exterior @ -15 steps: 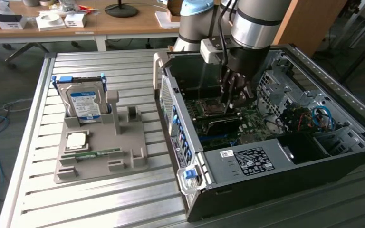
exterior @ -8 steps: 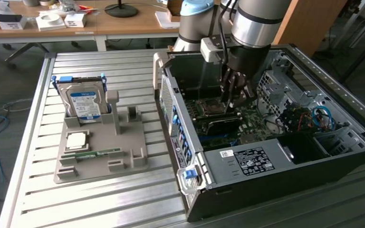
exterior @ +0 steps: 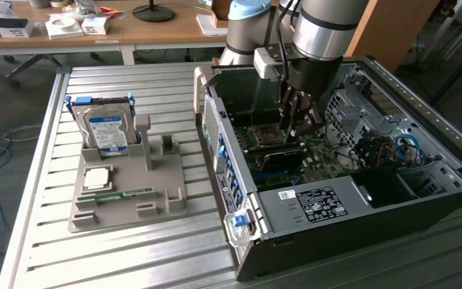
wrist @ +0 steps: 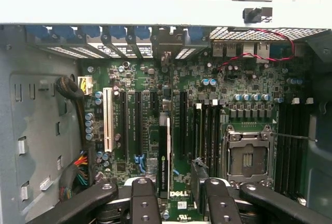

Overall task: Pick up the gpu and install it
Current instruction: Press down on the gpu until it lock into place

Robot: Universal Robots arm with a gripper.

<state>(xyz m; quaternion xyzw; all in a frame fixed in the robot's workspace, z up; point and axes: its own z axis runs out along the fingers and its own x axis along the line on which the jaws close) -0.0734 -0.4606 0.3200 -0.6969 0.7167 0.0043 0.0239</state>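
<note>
My pincer (exterior: pixel 299 129) was down inside the open computer case (exterior: pixel 423 180) on the slatted table (exterior: pixel 135 265), just above the motherboard (exterior: pixel 315 159). In the wrist view my pincer (wrist: pixel 176 198) stood part open, nothing between the fingers (wrist: pixel 144 203). The gpu (wrist: pixel 164 151) stood on edge in a slot on the motherboard, thin black card seen from above, white label along its top, its far end running up to the bracket bay at the case's rear wall. It sat right between my two finger pairs, not touched as far as I could tell. In the exterior view the gpu (exterior: pixel 283 158) showed as a dark card just nearer than the empty CPU socket (exterior: pixel 264 135). Grey parts tray (exterior: pixel 127 198) on the exterior view's left of the case, well apart from me; silver hard drive (exterior: pixel 106 132) with blue label upright at its far end, small green memory stick (exterior: pixel 117 195) lying flat near its middle.
</note>
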